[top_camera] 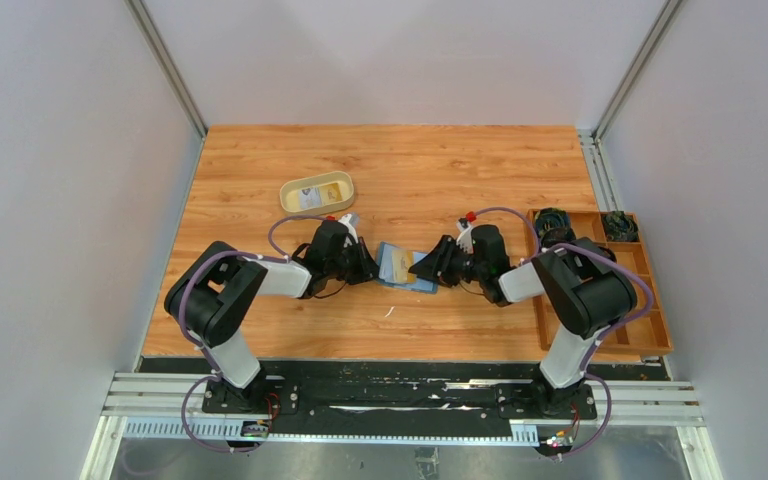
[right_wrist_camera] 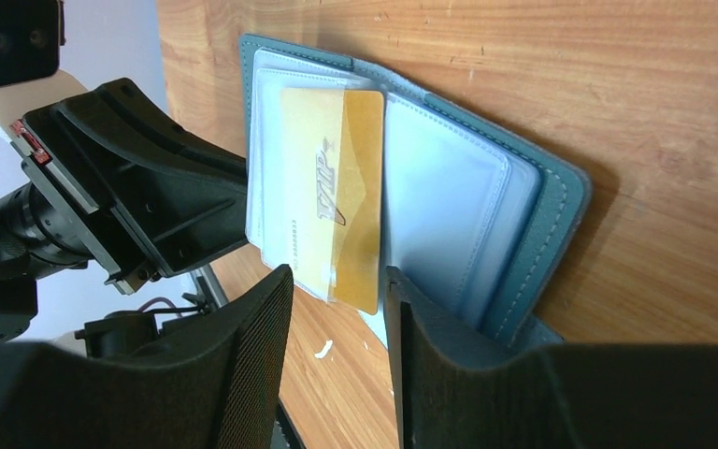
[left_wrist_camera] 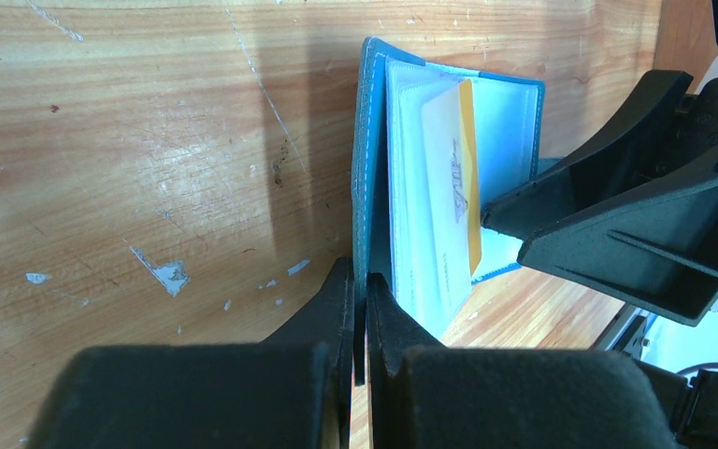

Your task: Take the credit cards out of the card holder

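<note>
Teal-blue card holder [top_camera: 401, 267] lies open mid-table between the arms, its cover pinched tight in the left gripper [left_wrist_camera: 359, 285]. The right gripper [right_wrist_camera: 337, 292] has its fingers apart astride the yellow card [right_wrist_camera: 329, 187], which is not yet out of its sleeve. Something pale in the tan tray [top_camera: 349, 186] is possibly the other card.

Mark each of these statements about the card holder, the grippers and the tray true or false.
1. The left gripper is clamped on the card holder. True.
2. The card holder is folded shut. False: it lies spread open, its clear sleeves showing.
3. The yellow card lies on the bare table. False: it sits in a sleeve of the card holder.
4. The right gripper is open, with the yellow card's lower edge between its jaws. True.
5. The tan tray holds nothing. False: a pale card lies in it.
</note>
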Action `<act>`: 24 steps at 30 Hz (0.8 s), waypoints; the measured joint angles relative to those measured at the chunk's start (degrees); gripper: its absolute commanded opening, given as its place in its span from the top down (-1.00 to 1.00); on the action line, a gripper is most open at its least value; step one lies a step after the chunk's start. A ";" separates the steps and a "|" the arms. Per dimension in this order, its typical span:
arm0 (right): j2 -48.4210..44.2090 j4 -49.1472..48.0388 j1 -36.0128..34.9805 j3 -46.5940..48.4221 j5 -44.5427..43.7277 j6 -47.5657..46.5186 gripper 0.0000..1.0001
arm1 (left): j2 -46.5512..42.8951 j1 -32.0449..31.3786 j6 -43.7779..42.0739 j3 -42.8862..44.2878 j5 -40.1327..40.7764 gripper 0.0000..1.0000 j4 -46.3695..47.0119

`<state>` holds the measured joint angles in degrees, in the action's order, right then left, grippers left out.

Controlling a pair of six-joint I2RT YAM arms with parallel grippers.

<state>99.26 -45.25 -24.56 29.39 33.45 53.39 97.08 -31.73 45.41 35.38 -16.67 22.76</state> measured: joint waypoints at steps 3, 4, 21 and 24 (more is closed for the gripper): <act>1.18 -1.53 0.00 0.28 0.81 0.87 0.05 | 0.13 0.00 0.00 0.00 -0.02 1.00 -0.02; 1.66 -1.97 0.00 0.55 1.11 1.11 0.05 | 0.20 0.00 -0.02 0.00 -0.02 1.00 -0.02; 5.60 -4.07 0.00 1.92 1.90 3.50 0.56 | 2.32 -0.11 -0.26 1.44 -0.24 1.00 0.15; 5.70 -4.24 0.00 1.53 1.84 3.82 0.69 | 2.54 -0.17 -0.28 1.57 -0.24 1.00 0.37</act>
<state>104.97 -49.50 -24.56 30.92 35.29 57.21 99.61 -31.90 45.12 36.95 -16.91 23.14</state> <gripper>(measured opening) 0.206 0.027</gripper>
